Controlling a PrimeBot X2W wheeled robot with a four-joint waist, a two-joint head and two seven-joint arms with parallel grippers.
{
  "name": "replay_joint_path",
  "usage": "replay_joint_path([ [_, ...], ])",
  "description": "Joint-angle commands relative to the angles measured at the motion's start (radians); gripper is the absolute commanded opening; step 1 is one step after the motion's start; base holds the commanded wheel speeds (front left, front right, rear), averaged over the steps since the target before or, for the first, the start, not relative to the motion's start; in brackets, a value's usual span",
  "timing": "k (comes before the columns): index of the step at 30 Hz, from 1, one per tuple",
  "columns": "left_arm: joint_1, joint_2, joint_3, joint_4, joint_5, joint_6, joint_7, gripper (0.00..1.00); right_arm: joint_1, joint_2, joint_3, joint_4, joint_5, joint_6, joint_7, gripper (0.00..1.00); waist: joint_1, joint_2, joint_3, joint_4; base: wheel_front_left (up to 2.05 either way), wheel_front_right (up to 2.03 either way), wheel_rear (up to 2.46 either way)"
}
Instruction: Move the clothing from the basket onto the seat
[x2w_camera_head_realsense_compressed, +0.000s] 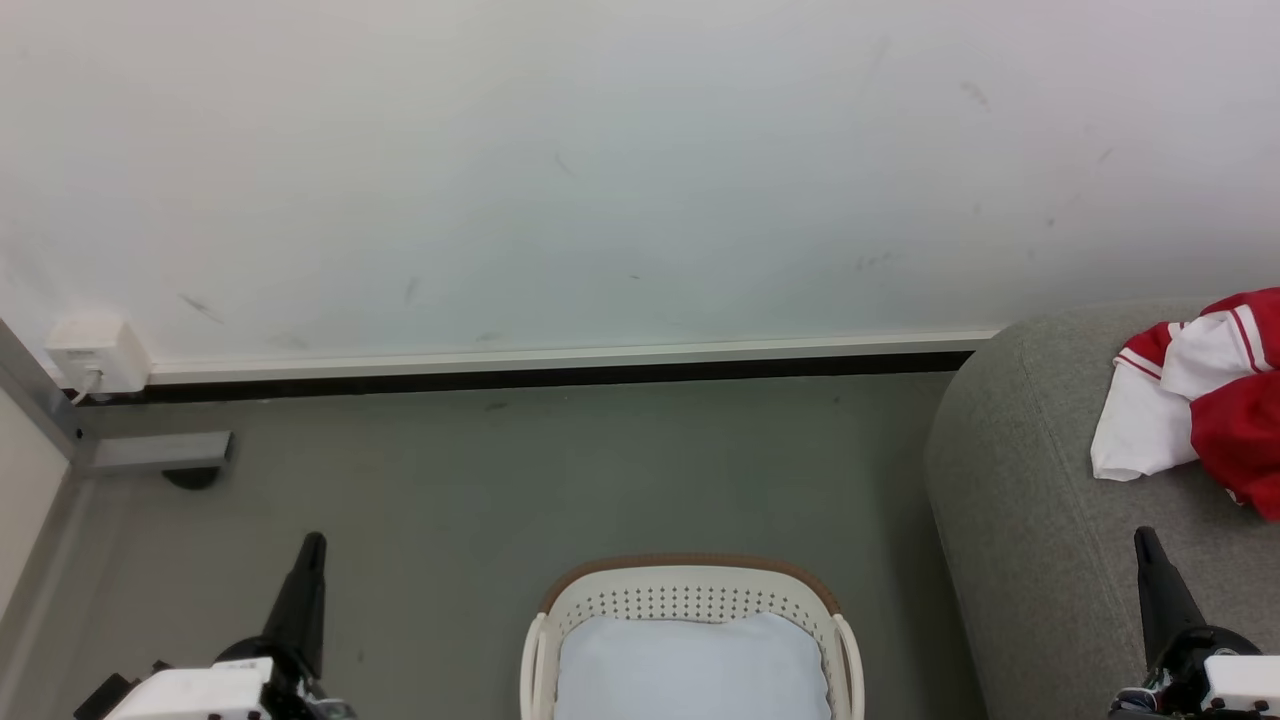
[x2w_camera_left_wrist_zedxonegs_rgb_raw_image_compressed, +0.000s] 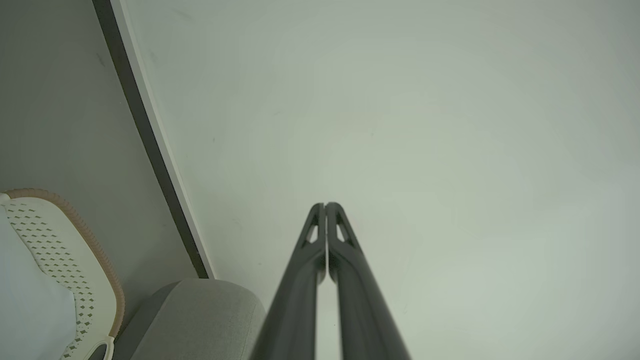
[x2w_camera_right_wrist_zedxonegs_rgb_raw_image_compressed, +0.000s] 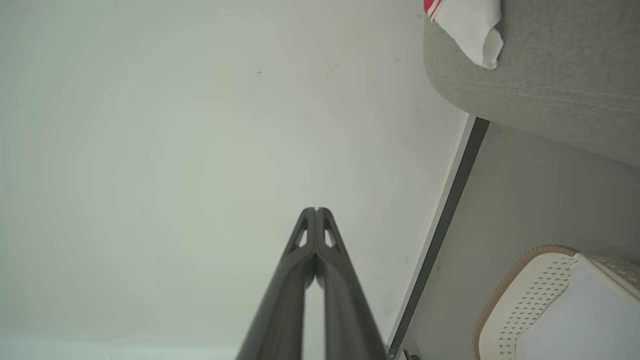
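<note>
Head view: you've got the clothing (x2w_camera_head_realsense_compressed: 1215, 400) bunched on the sofa (x2w_camera_head_realsense_compressed: 1020, 480) at the far right, red and white, with a white part lying toward the sofa's left edge. The basket (x2w_camera_head_realsense_compressed: 690, 565) sits on the floor (x2w_camera_head_realsense_compressed: 450, 500) at near centre, left of the sofa and apart from it, with a pale pad (x2w_camera_head_realsense_compressed: 690, 665) lying inside. Your left gripper (x2w_camera_head_realsense_compressed: 313, 542) is near left over the floor and your right gripper (x2w_camera_head_realsense_compressed: 1143, 535) is near right over the sofa. Both point toward the wall (x2w_camera_head_realsense_compressed: 600, 150), each one a single dark spike, pressed together. The right one is near the clothing, not touching it. A white socket box (x2w_camera_head_realsense_compressed: 97, 352) sits far left on the wall, above the baseboard (x2w_camera_head_realsense_compressed: 560, 368).

Left wrist view: the left fingers (x2w_camera_left_wrist_zedxonegs_rgb_raw_image_compressed: 305, 280) are pressed tip to tip and aimed at the wall. You can see the basket rim, the pad and a sofa corner off to one side.

Right wrist view: the right fingers (x2w_camera_right_wrist_zedxonegs_rgb_raw_image_compressed: 337, 280) are also pressed tip to tip against the wall backdrop. A white cuff with red stripes lies on the sofa's edge, and the basket with its pad sits on the floor nearby.
</note>
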Motion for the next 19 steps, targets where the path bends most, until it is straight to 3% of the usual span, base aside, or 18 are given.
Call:
replay_joint_path([
  [1, -0.006, 0.006, 0.003, -0.002, -0.014, -0.004, 0.005, 0.00, -0.005, -0.007, -0.004, -0.006, 0.001, -0.002, 0.004, 0.00, 0.0000, -0.0001, 0.000, 0.000, 0.00, 0.00, 0.00],
  [19, -0.006, 0.006, 0.003, -0.003, -0.014, -0.004, 0.005, 0.00, -0.005, -0.007, -0.003, -0.006, 0.001, -0.002, 0.004, 0.00, 0.0000, -0.0001, 0.000, 0.000, 0.00, 0.00, 0.00],
])
